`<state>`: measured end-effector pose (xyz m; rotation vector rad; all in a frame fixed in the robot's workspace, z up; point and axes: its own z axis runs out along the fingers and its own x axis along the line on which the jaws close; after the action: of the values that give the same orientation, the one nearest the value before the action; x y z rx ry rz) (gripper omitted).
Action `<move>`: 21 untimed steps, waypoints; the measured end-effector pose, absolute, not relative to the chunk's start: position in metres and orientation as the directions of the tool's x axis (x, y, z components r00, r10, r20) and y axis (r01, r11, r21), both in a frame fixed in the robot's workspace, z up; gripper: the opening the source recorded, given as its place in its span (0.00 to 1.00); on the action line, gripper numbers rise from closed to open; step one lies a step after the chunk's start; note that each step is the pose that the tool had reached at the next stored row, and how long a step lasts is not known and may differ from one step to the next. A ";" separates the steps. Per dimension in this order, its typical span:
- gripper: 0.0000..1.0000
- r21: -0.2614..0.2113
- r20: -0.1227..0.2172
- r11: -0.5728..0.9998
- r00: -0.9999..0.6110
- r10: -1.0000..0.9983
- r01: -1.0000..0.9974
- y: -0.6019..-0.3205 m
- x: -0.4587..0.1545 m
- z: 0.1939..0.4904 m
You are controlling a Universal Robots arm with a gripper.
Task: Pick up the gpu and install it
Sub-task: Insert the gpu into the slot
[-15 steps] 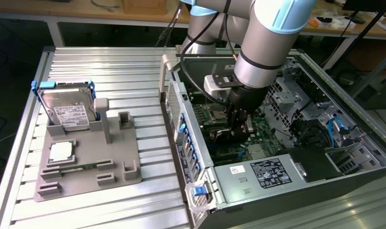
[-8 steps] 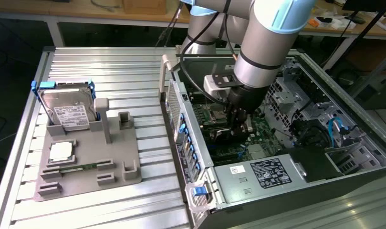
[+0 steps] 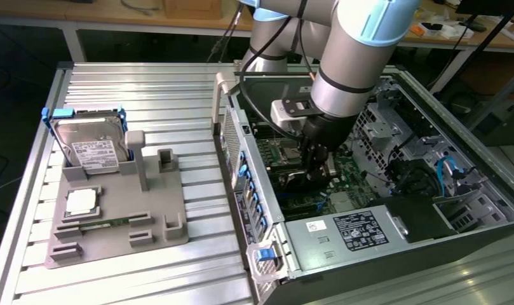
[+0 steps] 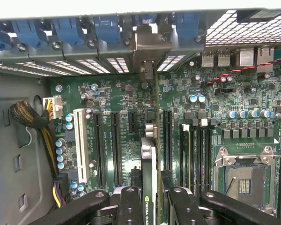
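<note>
The gpu [image 4: 148, 159] stands edge-on between my black fingers [image 4: 129, 206]. A green and white label shows on its upper edge. Its silver end bracket [image 4: 150, 44] lies against the row of blue slot clips at the case's rear wall. My gripper [image 4: 152, 197] is shut on the card, directly above the black expansion slots of the green motherboard [image 4: 210, 89]. In the exterior view my gripper [image 3: 316, 170] reaches down inside the open computer case [image 3: 239, 159], and the arm hides most of the card.
On the exterior view's left, a grey fixture [image 3: 155, 210] on the slatted metal table carries a silver hard drive in a blue frame [image 3: 91, 149], a square chip [image 3: 81, 202] and a narrow memory stick [image 3: 100, 223]. The power supply [image 3: 350, 232] fills the case's near end.
</note>
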<state>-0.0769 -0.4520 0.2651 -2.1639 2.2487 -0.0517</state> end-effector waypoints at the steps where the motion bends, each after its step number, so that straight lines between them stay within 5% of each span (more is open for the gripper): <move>1: 0.27 -0.038 0.008 0.038 -0.039 -0.999 -0.999 -0.452 -0.077 0.265; 21: 0.27 -0.038 0.008 0.038 -0.039 -0.999 -0.999 -0.452 -0.078 0.255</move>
<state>-0.0778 -0.4520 0.2554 -2.1639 2.2487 -0.0514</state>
